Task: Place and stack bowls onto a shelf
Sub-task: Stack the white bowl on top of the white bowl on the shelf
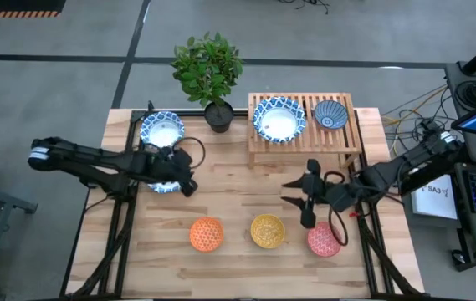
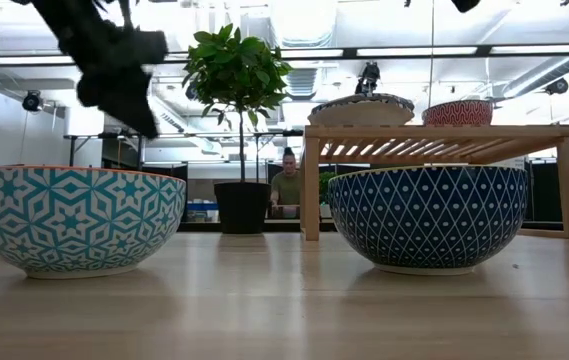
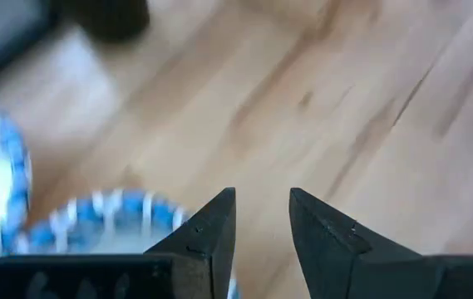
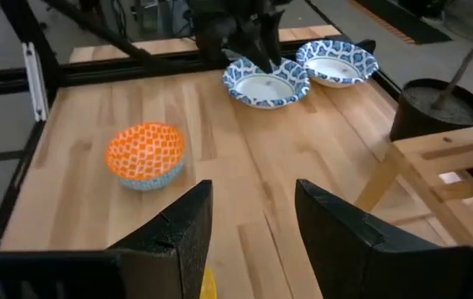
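My left gripper (image 1: 186,182) is slightly open and hovers over the right rim of a blue-and-white bowl (image 1: 159,185) at mid-left of the table. In the left wrist view, the bowl's rim (image 3: 107,209) lies beside my fingers. The low view shows this gripper (image 2: 142,118) raised well above the table. A second blue-and-white bowl (image 1: 162,130) rests behind the first. The shelf (image 1: 346,138) carries a blue-and-white bowl (image 1: 278,119) and a small dark blue bowl (image 1: 330,114). My right gripper (image 1: 298,194) is open and empty, near the yellow bowl (image 1: 268,231). The orange bowl (image 1: 207,234) and pink-red bowl (image 1: 325,239) flank the yellow one.
A potted plant in a black pot (image 1: 218,115) stands between the far-left bowl and the shelf. Black frame bars (image 1: 125,217) run down the table's left and right sides. A person (image 2: 286,185) sits in the room beyond. Bare planks (image 1: 238,192) lie between the arms.
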{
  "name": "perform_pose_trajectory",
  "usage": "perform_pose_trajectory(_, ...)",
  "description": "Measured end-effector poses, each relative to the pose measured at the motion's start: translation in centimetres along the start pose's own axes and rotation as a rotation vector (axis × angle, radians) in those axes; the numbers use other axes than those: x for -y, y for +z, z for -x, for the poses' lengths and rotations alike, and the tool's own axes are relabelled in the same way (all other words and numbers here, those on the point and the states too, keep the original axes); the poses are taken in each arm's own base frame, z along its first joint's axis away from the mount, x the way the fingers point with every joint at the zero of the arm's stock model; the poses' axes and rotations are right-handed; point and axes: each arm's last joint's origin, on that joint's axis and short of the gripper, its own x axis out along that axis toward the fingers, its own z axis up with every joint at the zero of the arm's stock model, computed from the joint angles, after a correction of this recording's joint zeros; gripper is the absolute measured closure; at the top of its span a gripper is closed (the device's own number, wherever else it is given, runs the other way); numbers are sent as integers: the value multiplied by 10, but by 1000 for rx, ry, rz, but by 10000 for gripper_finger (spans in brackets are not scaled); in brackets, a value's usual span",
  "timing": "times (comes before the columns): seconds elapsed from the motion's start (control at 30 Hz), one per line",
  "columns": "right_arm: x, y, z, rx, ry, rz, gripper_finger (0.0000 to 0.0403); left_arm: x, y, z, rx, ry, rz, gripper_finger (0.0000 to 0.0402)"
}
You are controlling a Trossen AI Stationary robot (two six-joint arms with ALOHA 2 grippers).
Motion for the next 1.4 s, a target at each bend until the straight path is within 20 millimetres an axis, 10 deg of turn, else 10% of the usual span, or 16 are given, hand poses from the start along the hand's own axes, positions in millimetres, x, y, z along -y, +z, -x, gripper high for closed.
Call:
perform_pose_trajectory(0.67, -15, -21, -1, 13, 63, 78, 241, 27, -6, -52, -526, 259, -49, 274)
perform_pose_trajectory(0.97, -20, -27, 2, 5, 84, 118, 241, 29, -7, -56, -497, 249, 7, 206)
perform_pose_trajectory(1.4, -20, -28, 2, 3, 83, 123, 241, 19, -31, -76, -460, 277, 49, 243)
